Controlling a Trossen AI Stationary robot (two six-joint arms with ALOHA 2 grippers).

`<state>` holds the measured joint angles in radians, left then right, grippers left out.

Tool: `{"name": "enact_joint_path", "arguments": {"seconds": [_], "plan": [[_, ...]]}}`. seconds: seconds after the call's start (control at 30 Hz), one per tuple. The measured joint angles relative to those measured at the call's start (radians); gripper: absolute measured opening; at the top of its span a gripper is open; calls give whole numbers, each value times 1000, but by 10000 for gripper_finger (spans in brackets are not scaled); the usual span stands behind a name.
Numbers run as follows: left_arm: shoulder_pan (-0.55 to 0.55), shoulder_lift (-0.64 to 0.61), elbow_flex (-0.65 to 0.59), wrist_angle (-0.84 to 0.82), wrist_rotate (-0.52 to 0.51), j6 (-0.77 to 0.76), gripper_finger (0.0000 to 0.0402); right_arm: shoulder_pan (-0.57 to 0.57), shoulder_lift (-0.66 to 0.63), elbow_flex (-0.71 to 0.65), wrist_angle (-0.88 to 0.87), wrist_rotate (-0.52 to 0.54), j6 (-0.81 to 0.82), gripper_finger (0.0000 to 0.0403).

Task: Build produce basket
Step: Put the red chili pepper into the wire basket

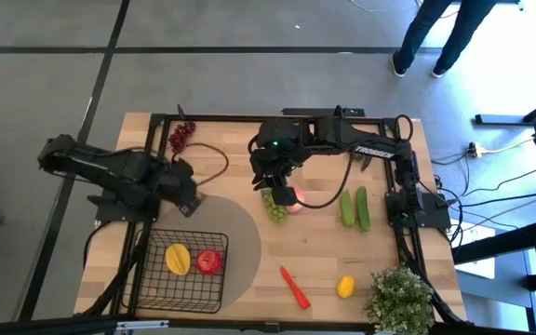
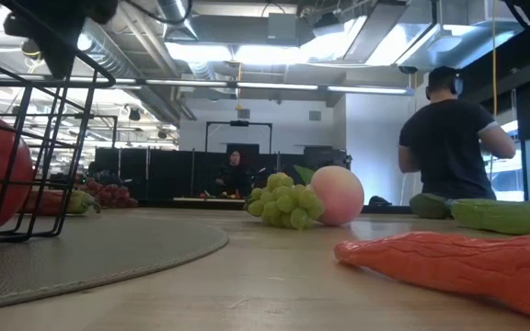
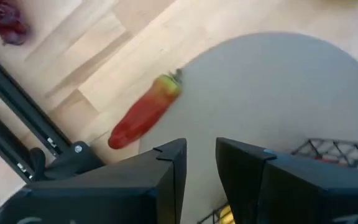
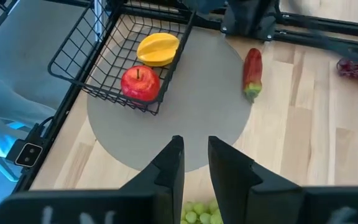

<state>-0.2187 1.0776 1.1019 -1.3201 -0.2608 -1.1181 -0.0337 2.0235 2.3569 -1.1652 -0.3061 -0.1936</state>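
The black wire basket (image 1: 190, 267) stands on the round tan mat (image 1: 242, 233) and holds a yellow fruit (image 1: 177, 259) and a red apple (image 1: 209, 261). My left gripper (image 3: 201, 146) hovers over the mat's far edge, its fingers a narrow gap apart and empty. A red-and-green pepper (image 3: 143, 112) lies just beyond it, half on the mat. My right gripper (image 4: 195, 142) hangs above the green grapes (image 1: 275, 210) and the pink peach (image 1: 294, 197), also narrowly open and empty. The grapes (image 4: 199, 214) show below its fingers.
Two green cucumbers (image 1: 355, 207) lie right of the peach. A red chili (image 1: 294, 287) and a lemon (image 1: 345, 286) lie near the front edge, beside a bushy potted plant (image 1: 400, 298). Purple grapes (image 1: 181, 137) sit at the far left. A person (image 2: 454, 138) stands beyond the table.
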Motion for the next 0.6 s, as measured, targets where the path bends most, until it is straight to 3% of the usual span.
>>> {"name": "enact_joint_path", "arguments": {"seconds": [0.23,0.4,0.6], "plan": [[200,90,0,9,135,135,74,-16,0,0,-9,-2,-22,71],[302,168,-1,36,266,332,74,-19,0,-1,-31,-2,-26,71],[363,281,1,119,288,580,74,-19,0,-1,-44,-2,-29,71]]}}
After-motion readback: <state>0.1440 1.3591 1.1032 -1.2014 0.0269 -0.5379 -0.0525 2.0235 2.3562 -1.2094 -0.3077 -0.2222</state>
